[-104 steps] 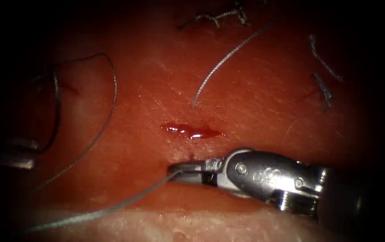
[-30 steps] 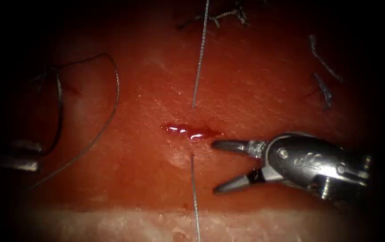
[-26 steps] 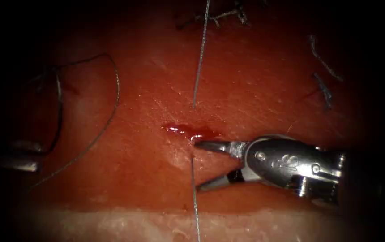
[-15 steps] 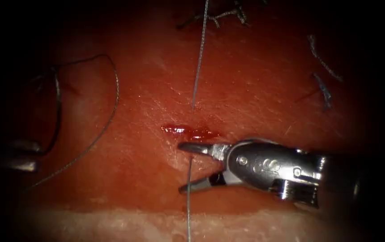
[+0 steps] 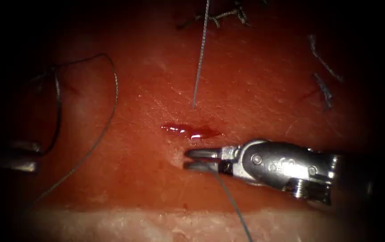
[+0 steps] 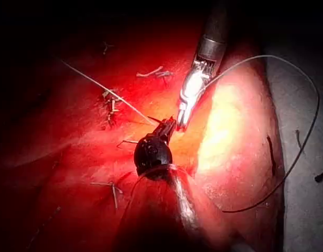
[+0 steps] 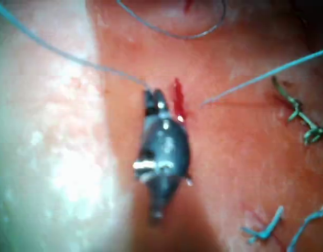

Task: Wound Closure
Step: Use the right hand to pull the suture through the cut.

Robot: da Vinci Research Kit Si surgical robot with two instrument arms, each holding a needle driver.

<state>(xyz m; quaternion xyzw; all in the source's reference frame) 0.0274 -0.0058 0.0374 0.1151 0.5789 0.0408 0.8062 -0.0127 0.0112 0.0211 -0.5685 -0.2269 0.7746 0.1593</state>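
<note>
- The right tool (image 5: 192,159) has its jaws together, clamped on the thread (image 5: 230,199) just below the cut (image 5: 191,131), where the strand leaves the tissue (image 5: 255,94)
- From the jaws the thread runs down and to the right; another stretch rises straight up from a point just above the cut
- The left tool (image 5: 18,157) lies far to the left of the cut; its jaws cannot be made out
- The needle (image 5: 57,112) curves up from the left tool, lying on the tissue rather than in it
- Cut ends of thread (image 5: 324,92) sit at the upper right

Glossy metal right claw (image 5: 192,159), wet glistening red fluid (image 5: 191,131), moist, faintly creased tissue (image 5: 255,89).
</note>
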